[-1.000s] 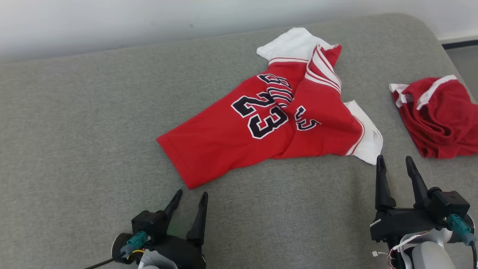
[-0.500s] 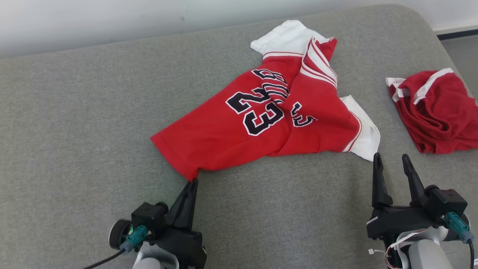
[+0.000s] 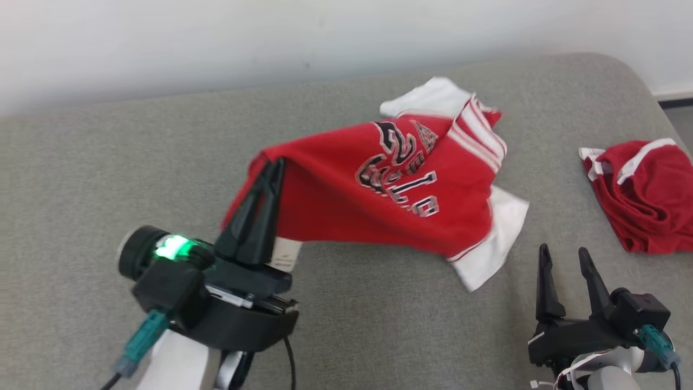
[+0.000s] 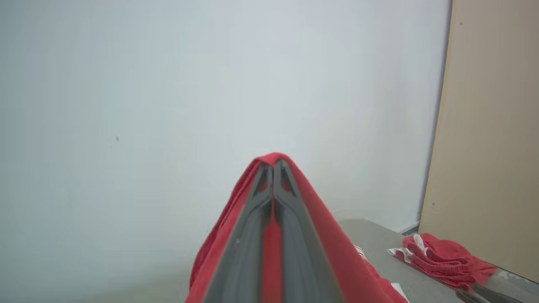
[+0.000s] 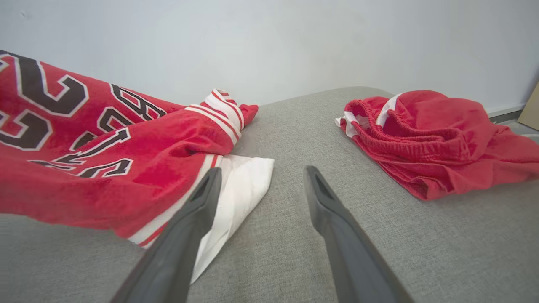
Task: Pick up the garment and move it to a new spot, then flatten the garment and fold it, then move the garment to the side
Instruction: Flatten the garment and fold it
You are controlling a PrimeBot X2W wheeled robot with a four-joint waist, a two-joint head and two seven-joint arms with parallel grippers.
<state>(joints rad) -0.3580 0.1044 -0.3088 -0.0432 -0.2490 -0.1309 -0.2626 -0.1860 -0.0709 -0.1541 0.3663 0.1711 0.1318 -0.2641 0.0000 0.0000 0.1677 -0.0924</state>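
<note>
The garment (image 3: pixel 346 200) is a red jersey with white sleeves and black lettering. My left gripper (image 3: pixel 273 165) is shut on its near left corner and holds that corner up off the grey cushion (image 3: pixel 108 162); the rest drapes down to the right. In the left wrist view red cloth (image 4: pixel 316 235) wraps over both closed fingers (image 4: pixel 252 219). My right gripper (image 3: pixel 560 254) stands open at the lower right, a little in front of the jersey's white sleeve (image 3: pixel 495 238). In the right wrist view its fingers (image 5: pixel 202 198) sit beside that white sleeve (image 5: pixel 240 181).
A second red piece of clothing with white trim (image 3: pixel 644 195) lies crumpled at the cushion's right edge, also in the right wrist view (image 5: pixel 425 134). A white wall (image 3: pixel 216 38) runs behind the cushion. A tan board (image 4: pixel 488 126) stands at the right.
My left gripper shut on the jersey's near corner and lifted it straight up, so the cloth now hangs from it. The head camera shifted. The right gripper stayed open.
</note>
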